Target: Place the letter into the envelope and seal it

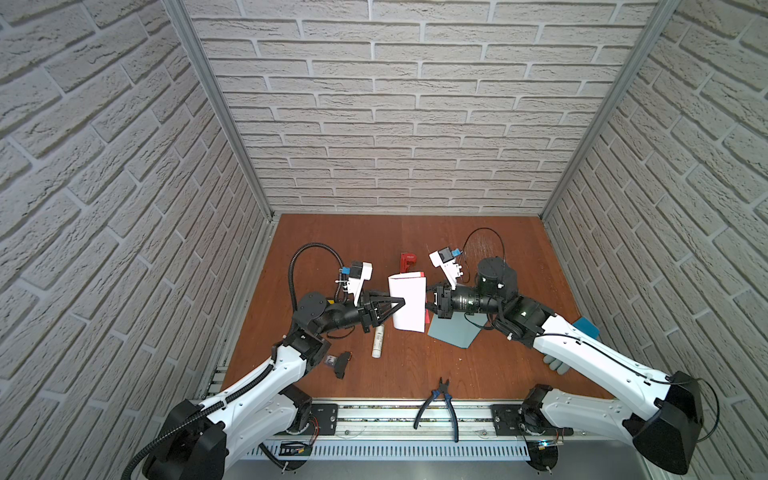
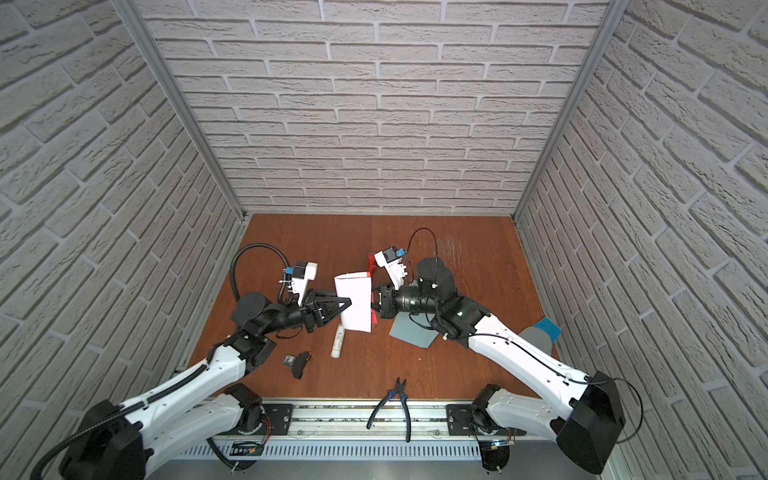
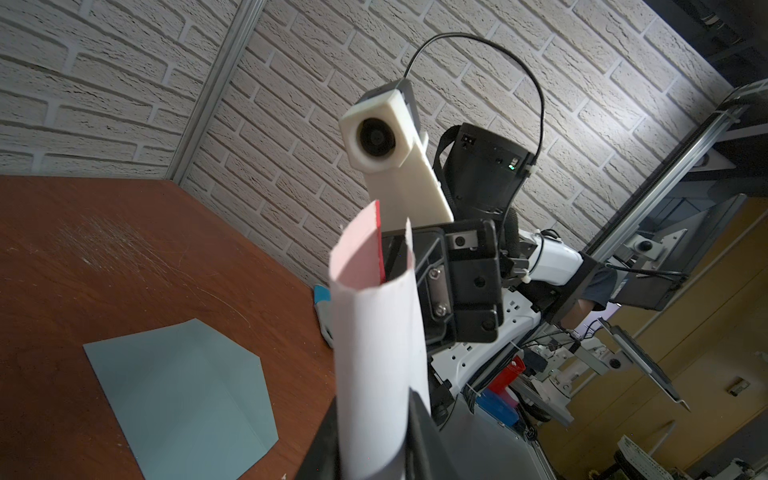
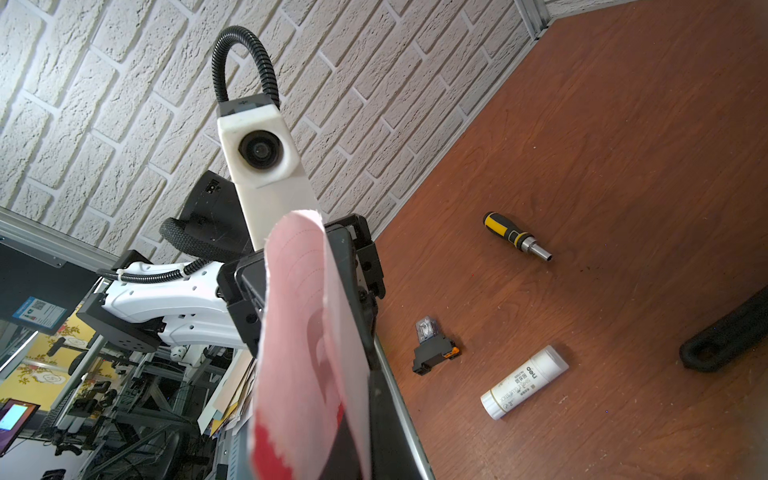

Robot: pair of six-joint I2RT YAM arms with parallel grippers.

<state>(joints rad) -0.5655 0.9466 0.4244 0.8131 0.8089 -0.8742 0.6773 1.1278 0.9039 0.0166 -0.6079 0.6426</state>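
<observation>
White red-edged card letter, clamped in right jaws with left jaws narrow around it, hangs just left of the flat blue-grey paper envelope.

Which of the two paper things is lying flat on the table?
The blue-grey envelope. The white, red-edged letter is up in the air, curled.

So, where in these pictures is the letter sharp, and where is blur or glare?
In both top views the letter is sharp under even light; in the left wrist view a bright patch washes out the brick wall; in the right wrist view the letter is soft, close to the lens, while the glue stick reads clearly.
</observation>
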